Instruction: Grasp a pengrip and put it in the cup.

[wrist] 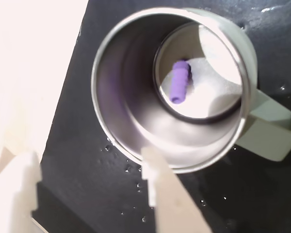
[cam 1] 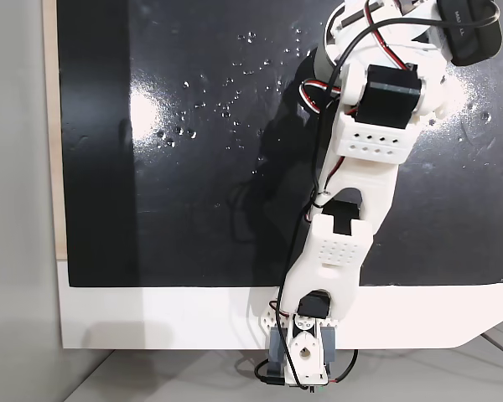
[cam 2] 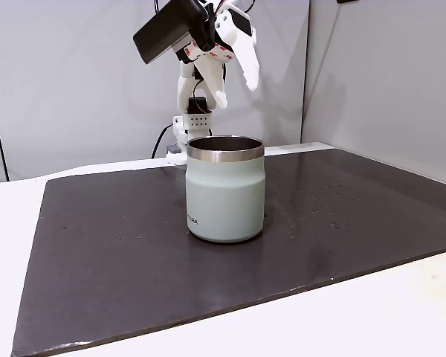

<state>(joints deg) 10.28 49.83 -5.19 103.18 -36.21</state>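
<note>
In the wrist view I look straight down into the cup, whose steel inside and rim shine and whose pale grey-green handle sticks out to the right. The lilac-purple pengrip lies on the cup's bottom. My gripper hangs above the cup's near rim, open, with nothing between its white fingers. In a fixed view the cup stands upright mid-mat, and the open gripper is high above and behind it.
A black mat covers the white table. Small shiny specks dot the mat. The white arm stretches across the mat's right side from its base at the table's edge. Grey walls stand behind.
</note>
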